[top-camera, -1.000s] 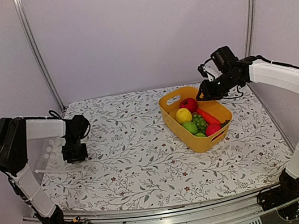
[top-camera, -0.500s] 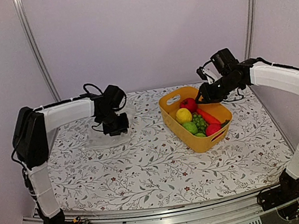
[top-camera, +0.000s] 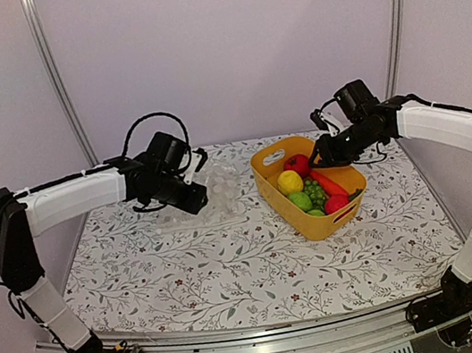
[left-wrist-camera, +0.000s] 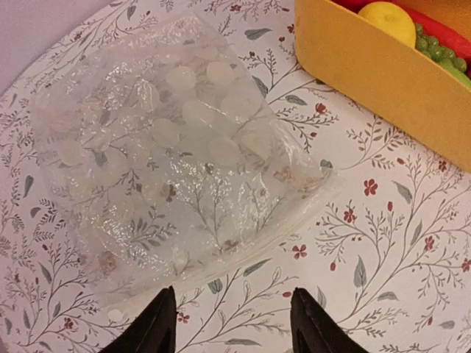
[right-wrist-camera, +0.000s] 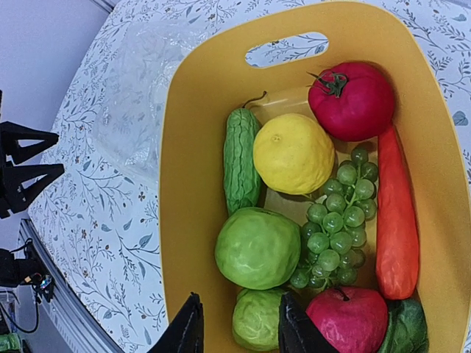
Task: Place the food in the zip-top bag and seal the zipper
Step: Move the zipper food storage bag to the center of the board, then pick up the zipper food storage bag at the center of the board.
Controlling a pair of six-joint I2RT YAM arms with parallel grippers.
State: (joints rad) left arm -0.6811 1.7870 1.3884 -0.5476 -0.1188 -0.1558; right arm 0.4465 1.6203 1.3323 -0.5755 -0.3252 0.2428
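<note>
Top external view first: your flowered table (top-camera: 235, 276) carries two big things, both toward its far edge. The yellow tub (top-camera: 314, 220) sits on the right half. The zip-top bag (top-camera: 218, 194) lies just left of it, near the middle of the far edge, and the two look close but not touching.

The bag lies flat and crumpled on the cloth. From the left wrist view I see nothing inside it but the table's print showing through. All the food (right-wrist-camera: 293, 153) is in the tub: lemon, a red piece (right-wrist-camera: 352, 99) beside it, the carrot (right-wrist-camera: 396, 213) along one wall, grapes (right-wrist-camera: 331, 228) and several green pieces.

By my reading, none of the task is done. Every piece has yet to go in, and the seal comes after that.

Your left gripper (left-wrist-camera: 232, 327) hangs over the bag's near edge, fingers apart and nothing between them. Your right gripper (right-wrist-camera: 239, 331) hovers above the tub, fingers also spread and empty.

The zipper (left-wrist-camera: 257, 246) seems to be the thicker band along the bag edge nearest the left fingertips. I cannot tell whether it is pressed shut or parted, so you will likely need that mouth opened and held before any food goes in.
</note>
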